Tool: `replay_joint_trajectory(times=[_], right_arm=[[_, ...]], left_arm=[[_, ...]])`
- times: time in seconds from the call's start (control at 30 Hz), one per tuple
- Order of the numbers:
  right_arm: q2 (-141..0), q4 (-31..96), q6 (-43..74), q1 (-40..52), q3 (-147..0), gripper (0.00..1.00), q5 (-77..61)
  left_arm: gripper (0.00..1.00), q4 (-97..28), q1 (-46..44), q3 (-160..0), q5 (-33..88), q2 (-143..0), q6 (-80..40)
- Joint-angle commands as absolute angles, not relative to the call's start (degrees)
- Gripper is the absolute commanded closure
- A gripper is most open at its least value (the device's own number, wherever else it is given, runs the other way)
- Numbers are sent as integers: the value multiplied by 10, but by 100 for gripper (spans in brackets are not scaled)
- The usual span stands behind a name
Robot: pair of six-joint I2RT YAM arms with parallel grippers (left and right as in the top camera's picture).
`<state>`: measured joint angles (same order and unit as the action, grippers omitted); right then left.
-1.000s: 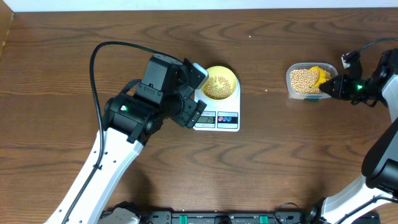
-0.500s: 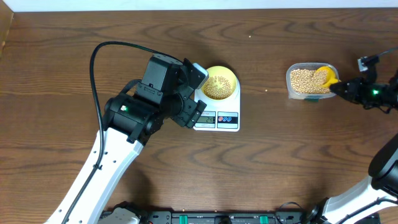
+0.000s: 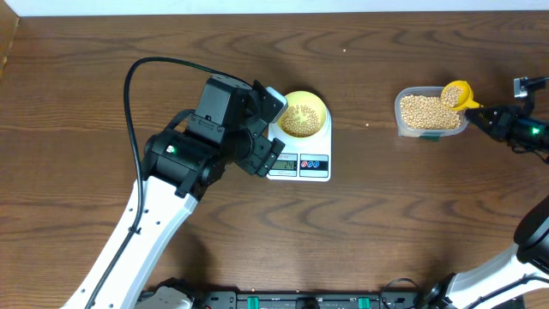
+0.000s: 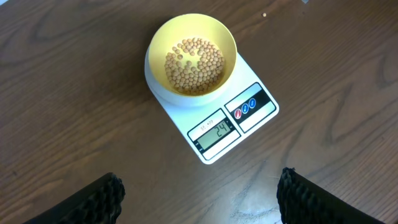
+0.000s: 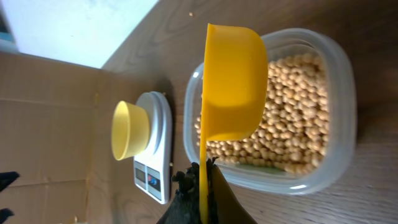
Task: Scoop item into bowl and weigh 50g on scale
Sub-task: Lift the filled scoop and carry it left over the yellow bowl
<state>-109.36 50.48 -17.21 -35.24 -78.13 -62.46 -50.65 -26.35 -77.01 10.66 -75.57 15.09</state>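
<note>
The pale yellow bowl (image 3: 303, 114) sits on the white scale (image 3: 300, 154) and holds a layer of tan beans (image 4: 194, 62). The scale's display (image 4: 216, 130) reads 24. My left gripper (image 4: 199, 199) is open and empty, hovering high at the scale's left side. My right gripper (image 3: 485, 116) is shut on the handle of a yellow scoop (image 3: 455, 93), which holds beans above the right edge of a clear tub of beans (image 3: 423, 112). In the right wrist view the scoop (image 5: 233, 81) hangs over the tub (image 5: 292, 106); the bowl (image 5: 129, 130) and scale (image 5: 155, 168) show behind.
A stray bean (image 3: 367, 125) lies on the brown wooden table between scale and tub. The left arm's body (image 3: 184, 154) covers the table left of the scale. A white wall edge runs along the back.
My right gripper has pulled right and lifted the scoop out of the tub's beans; it now holds a load of beans. The left arm, bowl and scale have not moved.
</note>
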Motion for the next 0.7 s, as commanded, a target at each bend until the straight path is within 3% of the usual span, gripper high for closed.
replay_joint_trajectory(times=[0.0, 0.33, 0.67], right_arm=[[-1098, 506, -180, -356, -779, 99, -688], [-1098, 505, -180, -339, -779, 99, -811], [-1098, 502, -163, -255, -779, 99, -821]], left_arm=[[19, -507, -260, -775, 114, -756, 156], [19, -507, -260, -775, 114, -756, 156], [19, -507, -260, -775, 114, -756, 156]])
